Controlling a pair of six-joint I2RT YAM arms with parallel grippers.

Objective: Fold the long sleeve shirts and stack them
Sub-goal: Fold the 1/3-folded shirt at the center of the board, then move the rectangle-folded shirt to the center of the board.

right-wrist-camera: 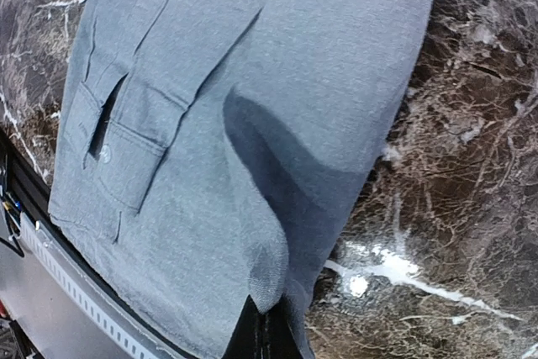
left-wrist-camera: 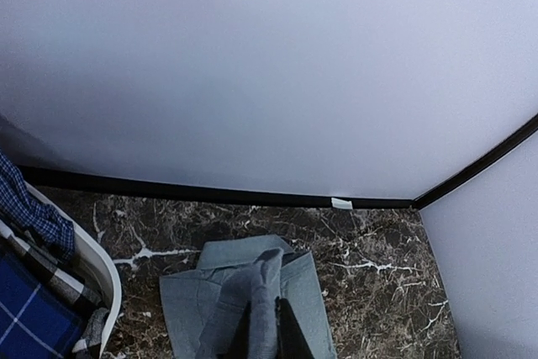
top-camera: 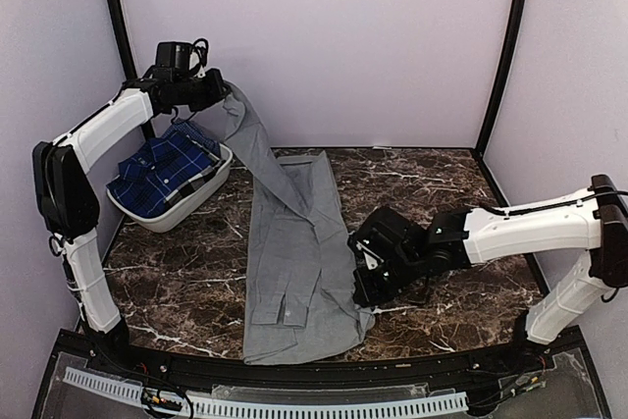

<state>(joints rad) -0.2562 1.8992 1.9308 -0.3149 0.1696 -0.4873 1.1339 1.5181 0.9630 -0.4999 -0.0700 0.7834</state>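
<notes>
Grey shirt (top-camera: pixel 294 272) lies flat in the middle of the table (top-camera: pixel 442 183) in the top view, its long axis running from the near edge towards the back wall (top-camera: pixel 343 36); the hem reaches the front rail (top-camera: pixel 324 370), the collar end points away from the arms. One sleeve (top-camera: pixel 250 139) rises slantwise from the far end up to the left gripper (top-camera: pixel 218 90), which is closed on it high above the far-left corner. The white basket (top-camera: pixel 157 221) sits below that gripper with the plaid shirt (top-camera: pixel 162 179) heaped inside. Bare marble lies open to the right of the shirt and in a narrower strip between shirt and basket. The right gripper (top-camera: pixel 365 287) is low at the shirt's near right edge.

From the left wrist, the sleeve hangs down from the closed fingers towards the collar (left-wrist-camera: pixel 244 254); the collar lies close to the back wall; the basket rim curves at the left.

From the right wrist, the jaws are pinched shut on the shirt's edge, cloth bunched at the tips; a buttoned cuff (right-wrist-camera: pixel 118 153) lies on the body; the shirt's hem lies along the rail at the lower left; marble is bare to the right.
</notes>
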